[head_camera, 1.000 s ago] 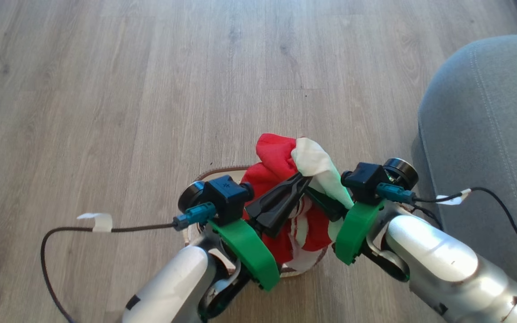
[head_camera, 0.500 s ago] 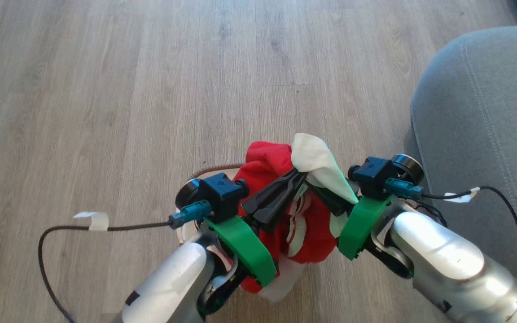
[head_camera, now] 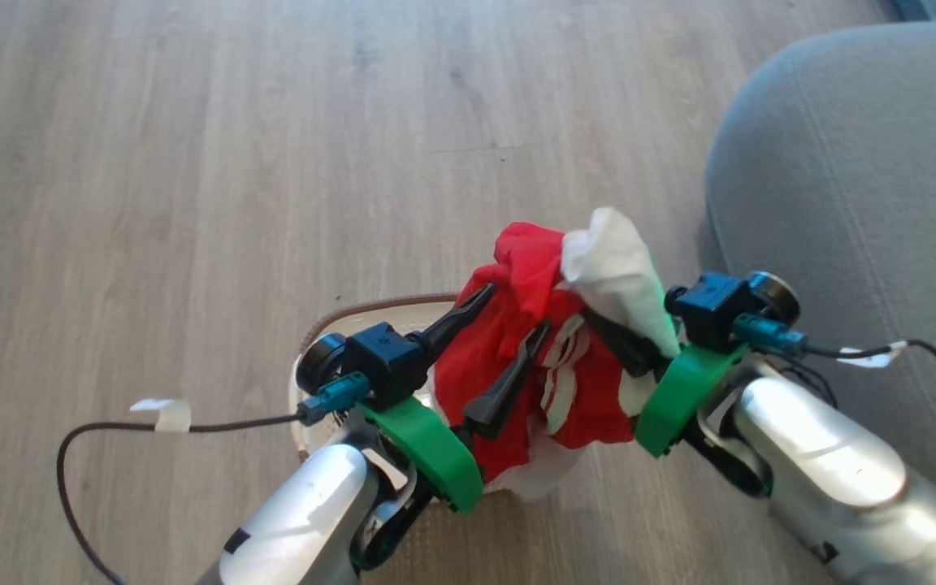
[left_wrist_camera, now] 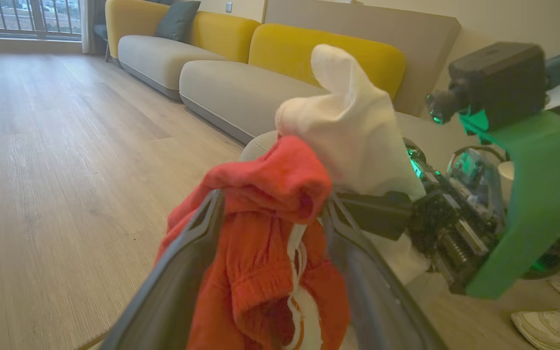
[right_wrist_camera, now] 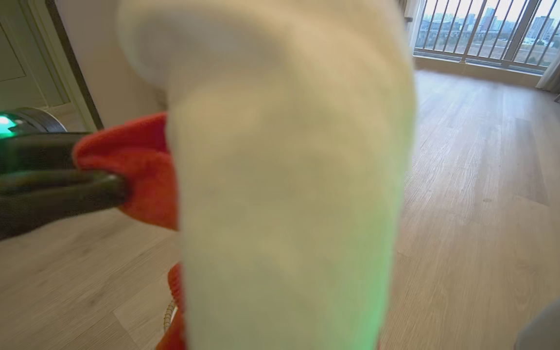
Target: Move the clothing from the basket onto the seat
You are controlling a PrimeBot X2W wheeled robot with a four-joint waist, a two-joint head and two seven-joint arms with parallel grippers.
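The clothing (head_camera: 517,366), a red bundle with a white part (head_camera: 618,268) and white-striped trim, hangs lifted above the basket (head_camera: 370,307); the basket's brown rim and part of its beige inside peek out behind it. My right gripper (head_camera: 610,329) is shut on the clothing, and the white fabric (right_wrist_camera: 285,194) drapes over its fingers. My left gripper (head_camera: 517,309) stands open, its two dark fingers spread on either side of a red fold (left_wrist_camera: 270,180). The grey seat (head_camera: 842,162) rises just right of the bundle.
Wooden floor (head_camera: 192,162) stretches to the left and ahead. Black cables run from both wrists. Yellow and beige sofas (left_wrist_camera: 241,87) stand far back in the left wrist view, where a white shoe (left_wrist_camera: 545,328) lies at the lower right. A balcony railing (right_wrist_camera: 484,34) is far off.
My left gripper's fingers have spread apart from shut. The bundle and my right arm have shifted slightly right, toward the seat, and the camera has moved too.
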